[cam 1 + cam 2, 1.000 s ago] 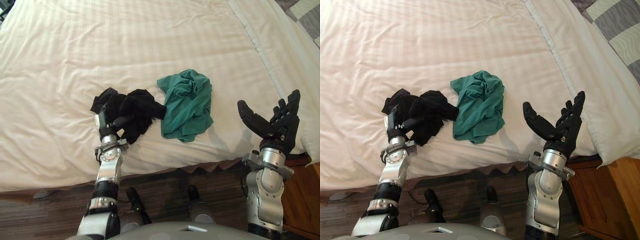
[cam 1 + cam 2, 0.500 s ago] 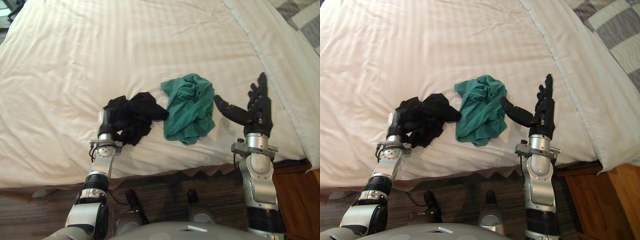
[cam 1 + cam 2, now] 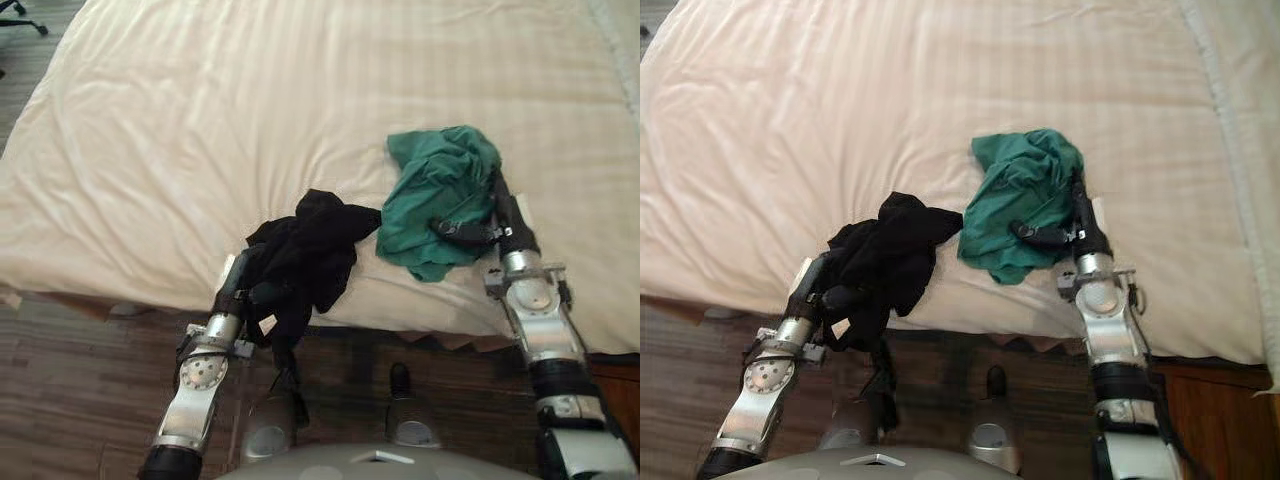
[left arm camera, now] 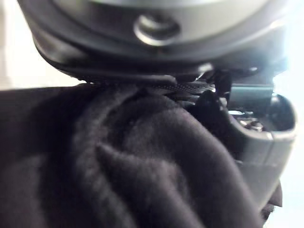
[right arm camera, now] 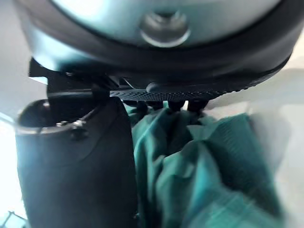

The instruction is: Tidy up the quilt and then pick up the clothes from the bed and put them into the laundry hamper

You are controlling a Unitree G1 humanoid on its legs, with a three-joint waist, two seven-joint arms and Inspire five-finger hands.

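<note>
**Q:** What is shown in the left eye view?

**A:** A white quilt (image 3: 200,130) is spread smooth over the bed. At its near edge a black garment (image 3: 312,240) is bunched, partly hung down toward the wooden floor (image 3: 70,380), and is clasped by the left hand (image 3: 240,285). Just beside it, a green garment (image 3: 440,175) is heaped on the quilt and gripped by the right hand (image 3: 508,228) (its thumb (image 3: 455,228) is laid across the cloth).

**Q:** And the right eye view?

**A:** The same scene is given.

**Q:** The left wrist view?

**A:** Black cloth is seen packed into the curled hand.

**Q:** The right wrist view?

**A:** Green cloth is seen pinched between thumb and fingers.
</note>
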